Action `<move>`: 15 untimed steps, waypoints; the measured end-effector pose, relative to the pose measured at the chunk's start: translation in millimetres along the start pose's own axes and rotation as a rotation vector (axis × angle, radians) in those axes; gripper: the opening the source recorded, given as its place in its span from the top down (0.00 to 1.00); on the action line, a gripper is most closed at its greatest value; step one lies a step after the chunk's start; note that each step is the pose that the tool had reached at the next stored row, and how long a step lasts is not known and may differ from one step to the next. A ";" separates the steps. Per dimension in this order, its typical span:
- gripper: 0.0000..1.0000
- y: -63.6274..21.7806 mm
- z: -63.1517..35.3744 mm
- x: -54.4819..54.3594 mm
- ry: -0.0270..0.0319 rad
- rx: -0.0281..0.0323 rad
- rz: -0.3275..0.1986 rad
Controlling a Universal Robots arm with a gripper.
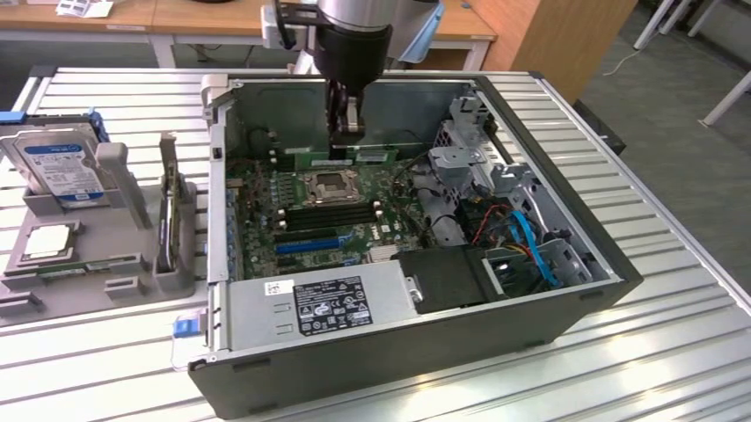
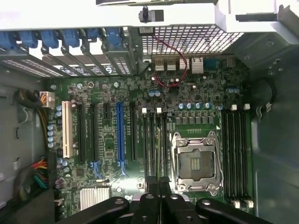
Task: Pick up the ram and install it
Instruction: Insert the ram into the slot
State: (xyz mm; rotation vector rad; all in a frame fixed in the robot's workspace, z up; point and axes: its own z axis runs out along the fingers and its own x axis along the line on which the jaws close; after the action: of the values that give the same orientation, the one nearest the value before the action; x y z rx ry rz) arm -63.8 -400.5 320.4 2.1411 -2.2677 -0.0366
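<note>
Ribbed metal table (image 1: 669,352) carries an open computer case (image 1: 388,378). Inside it the gripper (image 1: 343,142) has its fingers pinched together on the top edge of the ram (image 1: 378,157), which stands on edge over the motherboard (image 1: 393,189), just beyond the empty processor socket (image 1: 331,186) and near the case's far wall; whether it sits in a slot I cannot tell. Toward the exterior view's left, a hard drive (image 1: 59,163) rests in a grey holder

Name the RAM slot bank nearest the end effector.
The bank between CPU socket and blue expansion slot; the other bank lies beyond the socket.
</note>
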 end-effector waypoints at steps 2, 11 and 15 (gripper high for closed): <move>0.88 0.0 3.7 -1.6 -0.0001 0.0001 0.000; 0.88 -0.2 18.6 -8.3 0.0003 0.0006 -0.010; 0.88 -0.1 18.6 -8.3 0.0004 0.0006 -0.011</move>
State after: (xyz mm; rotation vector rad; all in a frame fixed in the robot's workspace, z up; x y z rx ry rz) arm -63.8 -392.3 301.9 2.1534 -2.2564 -0.0357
